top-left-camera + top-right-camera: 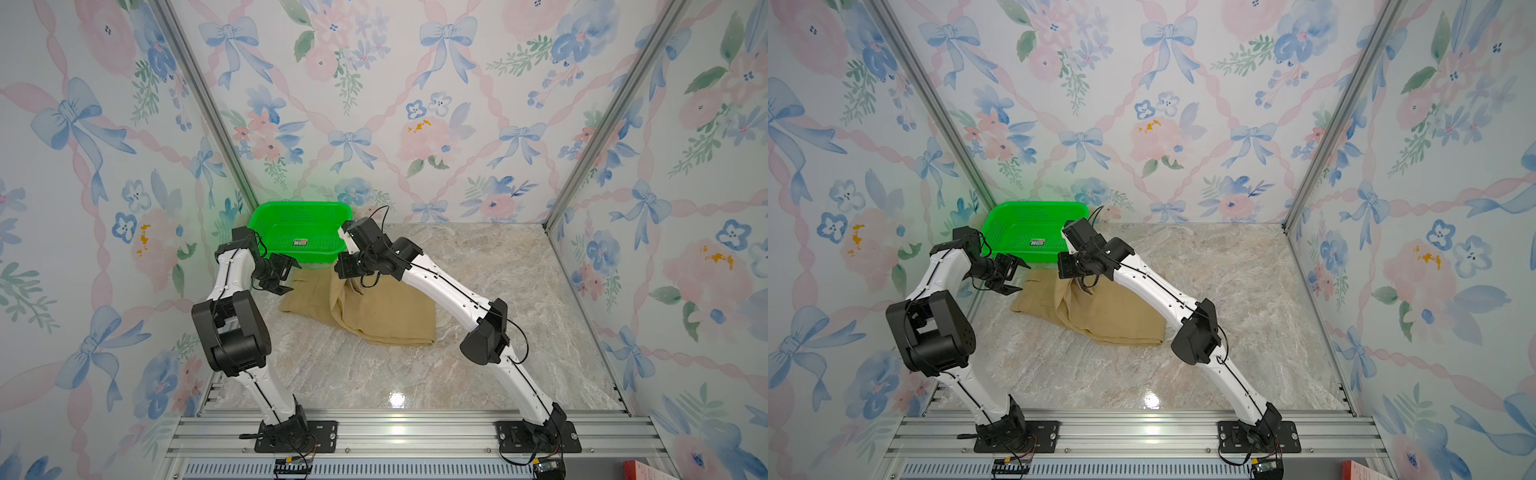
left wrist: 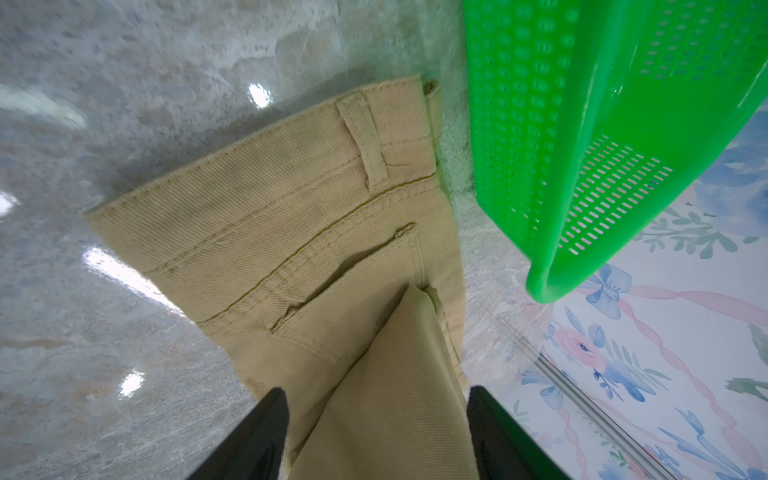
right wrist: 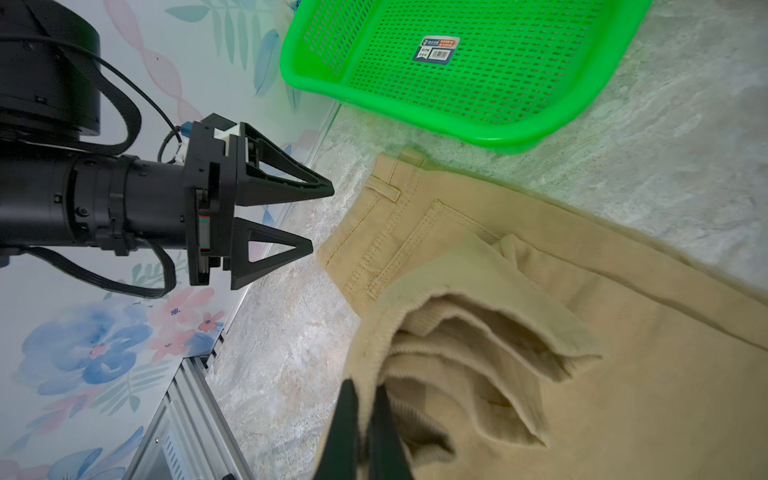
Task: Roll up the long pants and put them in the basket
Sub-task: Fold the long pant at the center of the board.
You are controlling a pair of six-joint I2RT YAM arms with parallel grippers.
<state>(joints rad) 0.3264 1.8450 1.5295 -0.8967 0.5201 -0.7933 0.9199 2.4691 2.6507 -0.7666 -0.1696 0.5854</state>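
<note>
The long pants [image 1: 386, 316] lie folded on the table [image 1: 415, 374], long axis running crosswise from the left gripper [image 1: 294, 277] toward the right arm. The waistband [image 2: 291, 166] end, with a belt loop [image 2: 365, 141] and a stitched pocket [image 3: 419, 245], points at the left gripper. The opposite end is doubled back over it. There the right gripper [image 3: 365, 386] is clamped on a bunched fold of cloth, lifting it off the table. The left gripper hovers just beside the waistband corner, jaws wide apart, gripping nothing. Just beyond both grippers stands a green basket [image 1: 299, 212]; its sticker [image 3: 438, 49] bears a barcode, its print too small to read.
</note>
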